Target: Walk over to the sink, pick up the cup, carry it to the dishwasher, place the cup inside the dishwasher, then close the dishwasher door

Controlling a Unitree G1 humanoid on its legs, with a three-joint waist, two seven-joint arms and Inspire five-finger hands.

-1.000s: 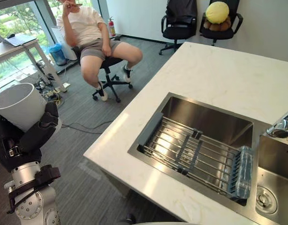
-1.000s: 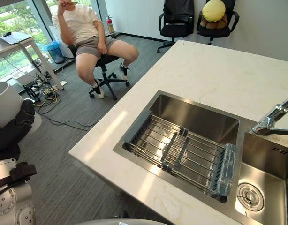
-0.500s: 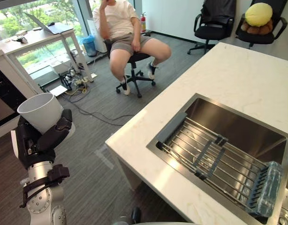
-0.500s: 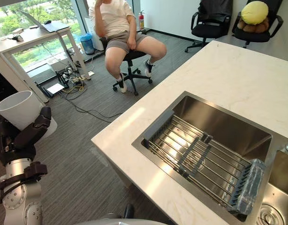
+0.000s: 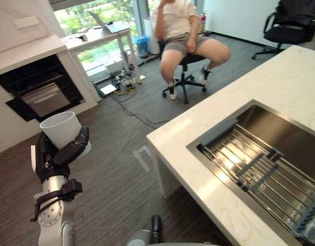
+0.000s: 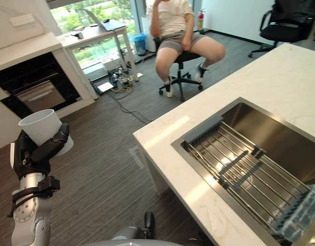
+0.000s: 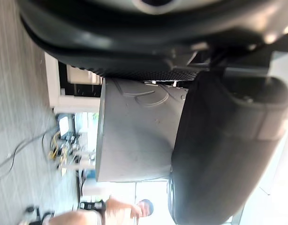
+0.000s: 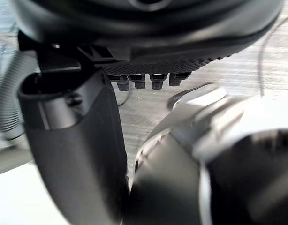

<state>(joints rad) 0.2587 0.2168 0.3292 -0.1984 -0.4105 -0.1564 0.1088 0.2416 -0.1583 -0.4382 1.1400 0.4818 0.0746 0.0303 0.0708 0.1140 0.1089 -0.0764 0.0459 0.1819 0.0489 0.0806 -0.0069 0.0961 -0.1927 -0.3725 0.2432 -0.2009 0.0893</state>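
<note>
- We're holding the cup [image 5: 61, 128] upright in the left hand [image 5: 56, 156], at near left over the floor [image 5: 111, 189] and well apart from the table [image 5: 188, 138].
- In the left wrist view the thumb [image 7: 219, 150] is curling round the cup's wall and the palm is backing the other side, so the left hand is clamping the cup.
- We're seeing the right hand [image 8: 73, 140] up close in its own wrist view. It's spread open.
- We're judging the pickup done. The cup is out of the sink [image 5: 280, 128], and this looks like the carry leg.
- We're reading the dark built-in unit at far left as the dishwasher [image 5: 42, 89]. We can't tell how far its door is open.
- Risks from here:
  - The cup is tapering, so walking jolts could be working it up out of the grip.
  - The open mouth is sitting above the hand, so a tilt during a turn could be levering it loose.
  - A cable tangle [image 5: 121, 82] is lying on the floor by the far desk, so a wide path there could mean tripping.
  - A person [image 5: 183, 25] is sitting at far centre, so we're keeping the route left of them.
  - If the door is only partly down, the cup rim could be striking it on approach.
</note>
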